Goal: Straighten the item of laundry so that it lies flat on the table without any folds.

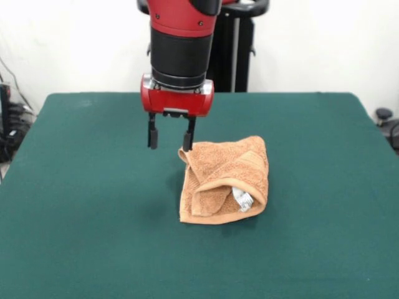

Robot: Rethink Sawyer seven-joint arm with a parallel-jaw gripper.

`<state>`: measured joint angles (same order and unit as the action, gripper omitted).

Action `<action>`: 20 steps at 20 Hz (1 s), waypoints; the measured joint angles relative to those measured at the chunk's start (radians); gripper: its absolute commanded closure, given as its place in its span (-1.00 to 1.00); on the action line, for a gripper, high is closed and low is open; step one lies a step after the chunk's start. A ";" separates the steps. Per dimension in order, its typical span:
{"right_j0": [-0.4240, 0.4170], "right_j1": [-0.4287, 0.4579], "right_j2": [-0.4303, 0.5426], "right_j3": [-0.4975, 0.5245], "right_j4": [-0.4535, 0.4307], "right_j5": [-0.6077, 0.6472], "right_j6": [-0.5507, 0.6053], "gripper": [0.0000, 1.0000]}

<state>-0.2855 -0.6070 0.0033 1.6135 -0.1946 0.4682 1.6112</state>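
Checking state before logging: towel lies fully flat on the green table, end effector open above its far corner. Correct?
Not quite. The towel is not flat: the front view shows it folded over itself, with its label tucked in the fold. The rest holds: end effector open above its far corner, green table.

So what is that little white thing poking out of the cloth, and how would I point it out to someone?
Start at the dark green table, then find the orange-brown towel bunched up near its middle, just below and beside the robot's open jaws. In the towel's front fold, toward its lower right, sits a small white label. It is the only white patch on otherwise plain orange cloth.
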 measured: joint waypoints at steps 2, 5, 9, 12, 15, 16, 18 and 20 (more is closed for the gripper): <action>0.002 0.003 0.000 0.004 -0.009 -0.011 0.000 -1.00; 0.007 0.012 0.000 0.005 -0.013 -0.025 0.000 -1.00; 0.024 0.032 0.000 0.008 -0.013 -0.050 0.000 -1.00; 0.043 0.050 0.002 0.012 -0.013 -0.070 0.000 -1.00; 0.051 0.058 0.005 0.013 -0.013 -0.077 0.000 -1.00; 0.054 0.066 0.010 0.014 -0.013 -0.081 0.000 -1.00; 0.057 0.075 0.017 0.014 -0.013 -0.085 0.000 -1.00; 0.057 0.081 0.020 0.014 -0.013 -0.089 0.000 -1.00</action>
<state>-0.2282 -0.5263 0.0231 1.6279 -0.2072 0.3794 1.6112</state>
